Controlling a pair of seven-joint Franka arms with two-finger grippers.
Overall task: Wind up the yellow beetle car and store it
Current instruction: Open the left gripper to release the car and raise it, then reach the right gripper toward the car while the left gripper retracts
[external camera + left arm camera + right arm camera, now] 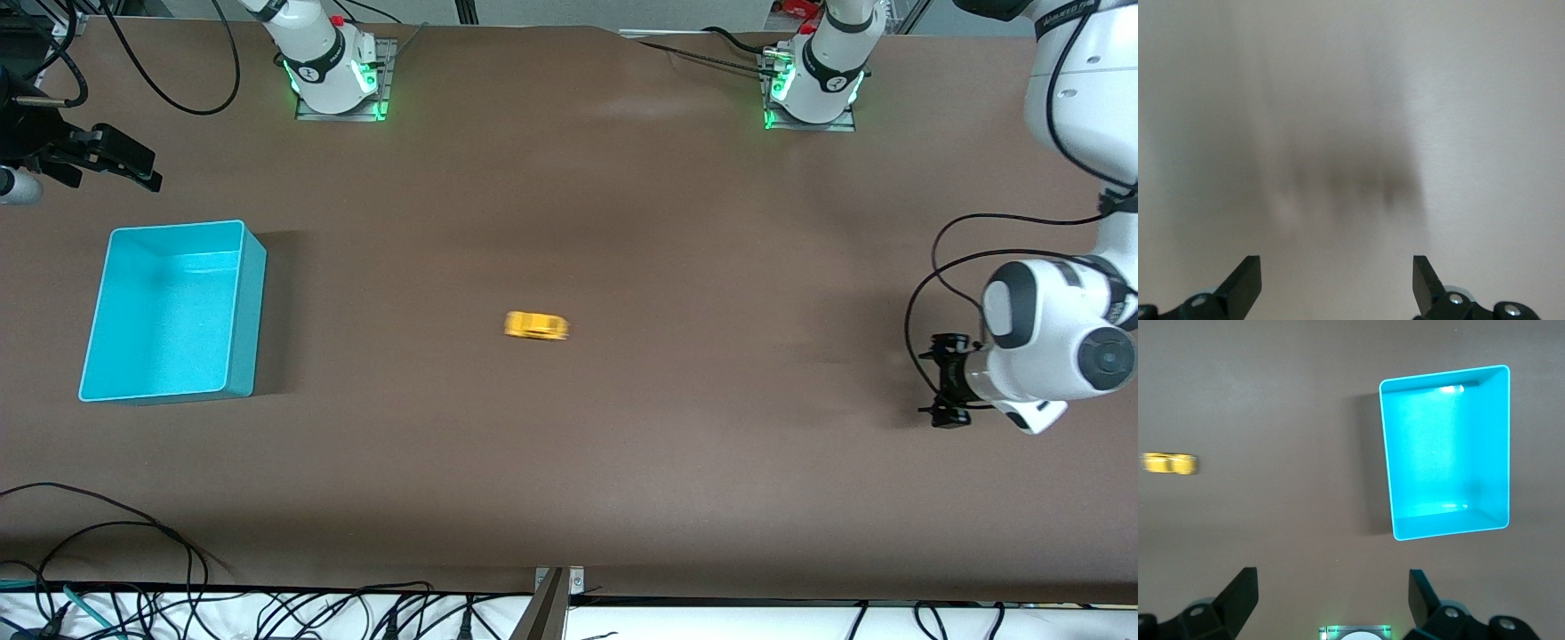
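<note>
The yellow beetle car [536, 325] sits on the brown table near its middle, with nothing touching it. It also shows in the right wrist view as the small yellow car [1169, 463], well apart from the teal bin [1445, 453]. The teal bin [169, 311] stands empty toward the right arm's end of the table. My right gripper [142, 169] hangs open over the table just past the bin, its fingers [1238, 593] wide apart and holding nothing. My left gripper [935, 380] hovers open at the left arm's end, far from the car, and its fingers [1245, 280] frame only bare table.
The two arm bases [338, 89] [809, 98] stand with green lights along the table's edge farthest from the front camera. Loose black cables [133, 551] lie at the table's nearest edge. A dark cable [178, 98] loops beside the right arm's base.
</note>
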